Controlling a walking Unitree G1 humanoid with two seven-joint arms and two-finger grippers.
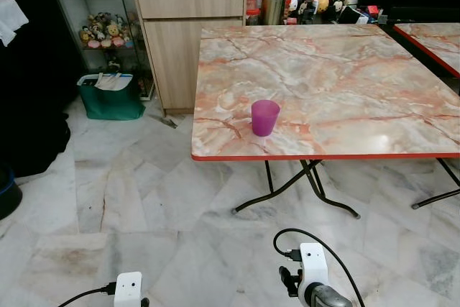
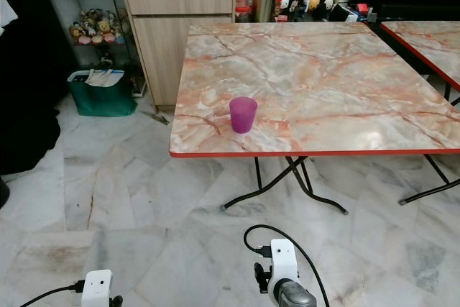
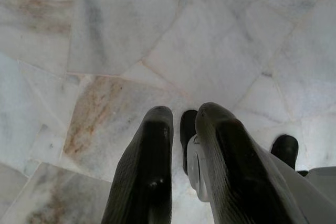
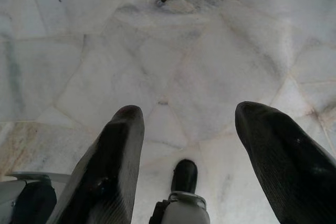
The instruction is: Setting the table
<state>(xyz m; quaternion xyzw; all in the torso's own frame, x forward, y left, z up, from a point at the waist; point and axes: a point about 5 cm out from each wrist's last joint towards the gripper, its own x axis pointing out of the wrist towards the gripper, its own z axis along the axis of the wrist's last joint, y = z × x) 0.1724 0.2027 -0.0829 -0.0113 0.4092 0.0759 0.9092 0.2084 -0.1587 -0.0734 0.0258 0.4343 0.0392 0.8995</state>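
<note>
The square folding table (image 1: 345, 70) with a pink-veined marble-pattern top and red edging is taking up the 12 to 2 o'clock part of the head view, standing on thin black crossed legs over the pale marble tile floor (image 1: 144, 206). A wide band of bare floor is lying between the table's near edge and the robot. A second table of the same pattern (image 1: 431, 41) is standing just beside it at 2 o'clock, with a narrow gap between them. A light wooden cabinet with one drawer (image 1: 188, 41) is standing beyond the table's far left corner, at 11 o'clock, and a green bag (image 1: 109, 98) is sitting on the floor to its left.

The translucent purple plastic cup (image 1: 264, 118) is standing upright, long axis vertical and mouth facing up, near the table's near edge toward the left corner. Open tabletop is surrounding it on all sides.

The right gripper (image 4: 191, 150) is hanging low over the floor, pointing down, its two black fingers spread well apart. The left gripper (image 3: 184, 145) is hanging likewise, its fingers drawn close with only a narrow slit between them. The cup is sitting at 12 o'clock, well apart from both.
</note>
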